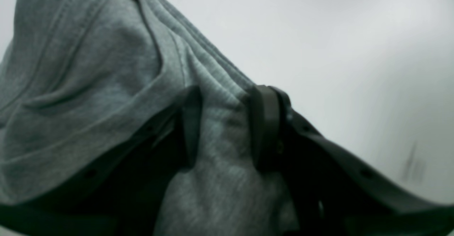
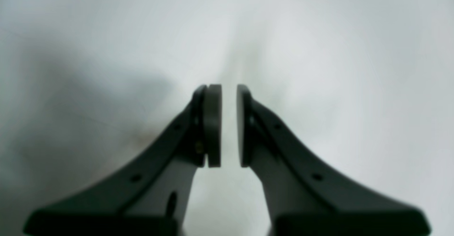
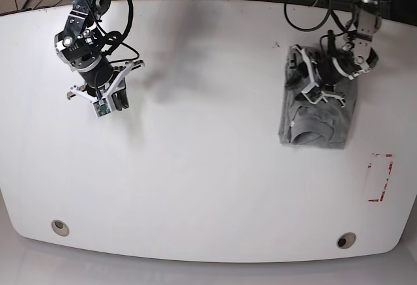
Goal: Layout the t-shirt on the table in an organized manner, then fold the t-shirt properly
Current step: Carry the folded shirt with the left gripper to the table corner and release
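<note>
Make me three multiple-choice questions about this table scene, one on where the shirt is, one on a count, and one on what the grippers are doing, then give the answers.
1. Where does the t-shirt lie in the base view?
A. right part of the table
B. left part
C. hanging off the near edge

2. How many round grommet holes show in the table?
A. one
B. two
C. four

3. What is the left gripper doing?
A. open over bare table
B. shut on grey cloth
C. out of view

Answers:
1 A, the bunched shirt sits beside the red-marked rectangle.
2 B, one hole near each near corner, the other at right.
3 B, cloth fills the gap between its fingers; the right gripper is empty, slightly apart.
</note>
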`<state>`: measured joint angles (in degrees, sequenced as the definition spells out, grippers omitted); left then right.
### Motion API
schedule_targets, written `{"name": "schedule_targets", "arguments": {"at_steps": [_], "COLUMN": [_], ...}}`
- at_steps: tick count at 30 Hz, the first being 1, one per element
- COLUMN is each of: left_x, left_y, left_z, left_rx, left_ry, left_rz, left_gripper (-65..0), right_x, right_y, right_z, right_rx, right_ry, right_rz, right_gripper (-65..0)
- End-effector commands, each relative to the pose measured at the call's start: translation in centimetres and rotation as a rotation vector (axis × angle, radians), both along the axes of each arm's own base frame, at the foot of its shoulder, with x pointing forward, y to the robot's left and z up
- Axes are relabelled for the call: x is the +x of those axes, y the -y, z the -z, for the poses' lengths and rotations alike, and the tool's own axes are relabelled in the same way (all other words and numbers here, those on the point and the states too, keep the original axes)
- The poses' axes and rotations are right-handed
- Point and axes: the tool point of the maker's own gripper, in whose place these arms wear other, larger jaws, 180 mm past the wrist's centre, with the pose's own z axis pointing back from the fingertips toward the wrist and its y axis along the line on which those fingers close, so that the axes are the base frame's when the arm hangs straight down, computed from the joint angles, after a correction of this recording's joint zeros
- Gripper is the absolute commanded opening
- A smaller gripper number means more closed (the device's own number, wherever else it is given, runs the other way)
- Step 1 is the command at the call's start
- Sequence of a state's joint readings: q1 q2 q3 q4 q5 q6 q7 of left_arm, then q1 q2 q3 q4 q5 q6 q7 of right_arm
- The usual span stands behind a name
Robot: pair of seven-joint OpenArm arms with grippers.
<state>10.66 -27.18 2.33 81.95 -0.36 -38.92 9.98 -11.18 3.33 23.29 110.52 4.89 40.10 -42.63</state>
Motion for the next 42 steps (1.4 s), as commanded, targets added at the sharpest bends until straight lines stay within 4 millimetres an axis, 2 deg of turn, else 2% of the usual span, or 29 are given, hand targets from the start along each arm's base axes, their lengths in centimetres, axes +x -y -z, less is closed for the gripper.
{"name": "schedule_targets", "arguments": {"at_steps": [1,8,13,24,29,37,42], "left_x": [-2.5,-1.3,-1.2,-1.4,-2.5,-1.8,-0.5], "left_y": [-7.5,-12.5,-15.0,-15.7,-17.5,-18.9,-19.7], "left_z": [2.3,-0.2,-0.9,-1.1,-1.6,-3.9,-6.7], "left_rx": [0.302,0.362,0.391,0.41,0.42,0.435,0.463], "left_ry": [-0.15,-0.109,-0.11,-0.113,-0.117,-0.056,0.017], "left_rz": [-0.031,-0.118,-0.16,-0.164,-0.216,-0.259,-0.271], "left_gripper": [-43.2,-43.2,-43.2,-43.2,-43.3,-43.3,-43.3], "right_x": [0.7,0.6,0.6,0.7,0.7,0.1,0.1], "right_y": [-0.1,-0.1,-0.2,-0.1,-0.1,-0.1,-0.1], "right_z": [-1.3,-1.2,-1.2,-1.3,-1.4,-1.0,-0.9], "right_rx": [0.009,0.009,0.01,0.008,0.007,0.007,0.007], "right_ry": [0.053,0.05,0.049,0.052,0.054,0.038,0.037], "right_rz": [-0.004,-0.004,-0.007,-0.006,-0.005,-0.005,-0.005], "right_gripper": [-58.5,-58.5,-58.5,-58.5,-58.5,-58.5,-58.5]}}
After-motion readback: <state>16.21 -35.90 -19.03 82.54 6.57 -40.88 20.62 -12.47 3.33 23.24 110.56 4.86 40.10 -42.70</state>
